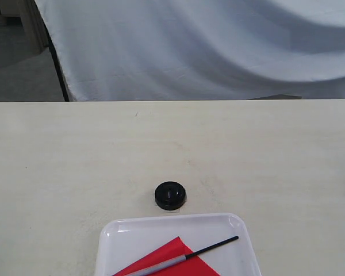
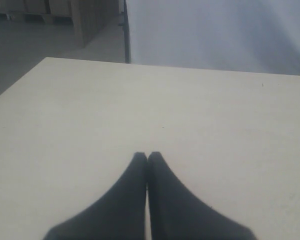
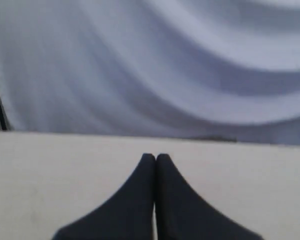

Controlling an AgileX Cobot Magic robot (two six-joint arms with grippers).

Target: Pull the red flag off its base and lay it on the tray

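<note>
The red flag (image 1: 178, 260) lies flat in the white tray (image 1: 230, 223) at the near edge of the exterior view, its stick pointing right with the black tip toward the tray's right rim. The round black base (image 1: 170, 195) sits on the table just behind the tray, with nothing in its centre hole. Neither arm shows in the exterior view. My left gripper (image 2: 147, 156) is shut over bare tabletop with nothing between its fingers. My right gripper (image 3: 156, 157) is shut too, holding nothing, facing the table's far edge. Flag, base and tray are out of both wrist views.
A pale wooden table (image 1: 75, 161) fills the scene. A white cloth (image 1: 207, 52) hangs behind its far edge, with a dark pole (image 1: 58, 69) at its left side. Grey floor lies beyond the table's left corner.
</note>
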